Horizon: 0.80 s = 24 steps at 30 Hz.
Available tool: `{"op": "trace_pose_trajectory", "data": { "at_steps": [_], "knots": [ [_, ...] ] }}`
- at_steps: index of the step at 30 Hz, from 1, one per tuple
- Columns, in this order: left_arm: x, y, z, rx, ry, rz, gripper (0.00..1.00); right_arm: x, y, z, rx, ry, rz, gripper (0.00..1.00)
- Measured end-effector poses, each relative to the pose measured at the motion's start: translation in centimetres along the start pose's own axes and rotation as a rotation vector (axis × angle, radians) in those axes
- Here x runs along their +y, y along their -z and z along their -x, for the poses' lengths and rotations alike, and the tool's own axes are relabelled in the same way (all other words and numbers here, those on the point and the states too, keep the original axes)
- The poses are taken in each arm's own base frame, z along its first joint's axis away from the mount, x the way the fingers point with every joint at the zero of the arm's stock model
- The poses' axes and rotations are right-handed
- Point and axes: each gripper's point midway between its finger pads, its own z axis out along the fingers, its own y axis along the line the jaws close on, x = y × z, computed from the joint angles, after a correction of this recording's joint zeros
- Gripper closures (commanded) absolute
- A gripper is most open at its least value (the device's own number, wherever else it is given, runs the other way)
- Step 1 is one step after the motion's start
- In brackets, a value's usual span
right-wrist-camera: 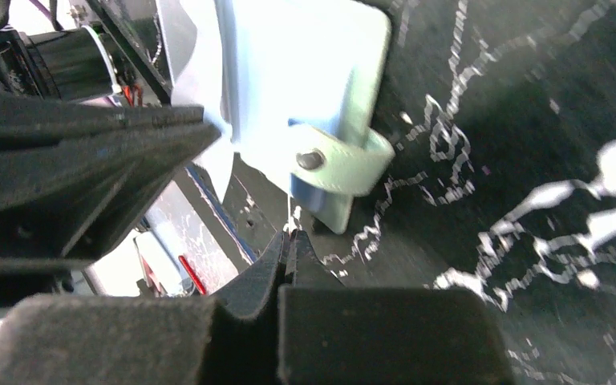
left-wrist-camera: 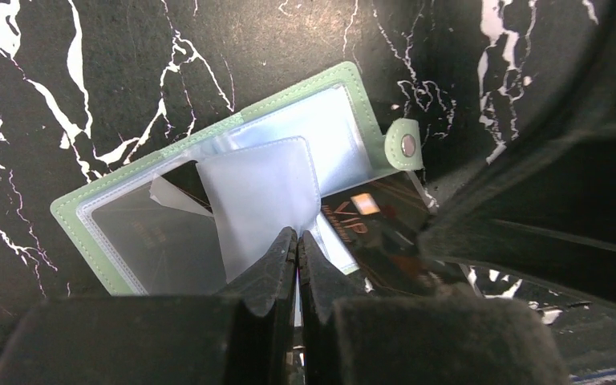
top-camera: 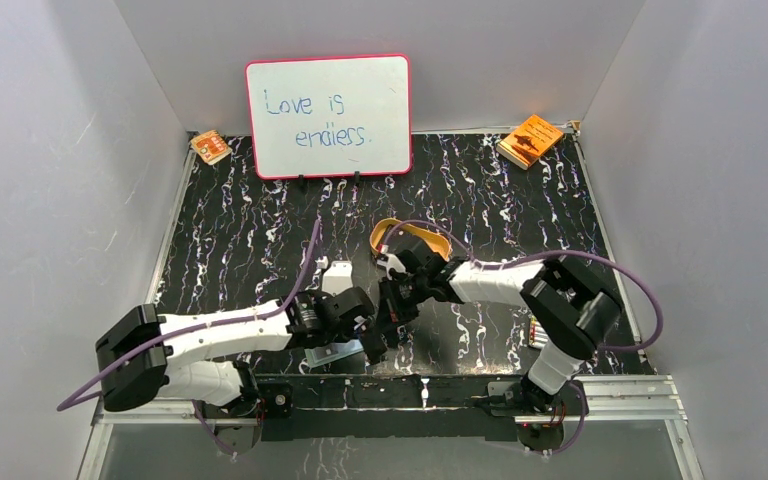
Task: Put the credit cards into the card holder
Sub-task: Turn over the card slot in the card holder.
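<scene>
The card holder (left-wrist-camera: 233, 128) lies open on the black marbled table, sage-green rim up and clear pockets showing; in the top view the card holder (top-camera: 338, 353) sits near the table's front edge. My left gripper (left-wrist-camera: 297, 234) is shut on a pale pocket flap (left-wrist-camera: 261, 200) and holds it raised. A dark credit card (left-wrist-camera: 369, 228) marked VIP lies at the pocket's right side, its far end under my right gripper's fingers (left-wrist-camera: 481, 241). In the right wrist view my right gripper (right-wrist-camera: 290, 239) is shut, with the card seen edge-on at its tips, below the snap tab (right-wrist-camera: 333, 164).
A tan-gold oval tray (top-camera: 430, 235) lies behind the right wrist. A small pale flat rectangle (top-camera: 338, 275) is the camera mount on my left wrist. Orange booklets (top-camera: 210, 146) (top-camera: 530, 140) sit in the back corners, beside a whiteboard (top-camera: 328, 115). Grey walls enclose the table.
</scene>
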Motion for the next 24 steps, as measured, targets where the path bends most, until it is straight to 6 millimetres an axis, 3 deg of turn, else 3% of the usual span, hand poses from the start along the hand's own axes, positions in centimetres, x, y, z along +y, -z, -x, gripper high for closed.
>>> {"op": "trace_pose_trajectory", "data": {
  "at_steps": [4, 8, 11, 17, 24],
  "knots": [
    [-0.2, 0.9, 0.6, -0.02, 0.026, -0.029, 0.9, 1.1, -1.5, 0.6, 0.023, 0.026, 0.022, 1.0],
    [-0.1, 1.7, 1.2, -0.039, 0.048, -0.049, 0.58, 2.3, -2.7, 1.0, 0.033, 0.054, 0.045, 1.0],
    [0.1, 2.3, 1.4, -0.047, 0.065, -0.057, 0.45, 2.9, -3.4, 1.1, 0.039, 0.061, 0.058, 1.0],
    [0.9, 4.4, 2.1, -0.074, 0.117, -0.097, 0.39, 3.9, -4.4, 1.2, 0.055, 0.071, 0.07, 1.0],
    [2.2, 6.2, 2.7, -0.109, 0.191, -0.122, 0.45, 4.6, -5.3, 1.5, 0.049, 0.075, 0.068, 1.0]
  ]
}}
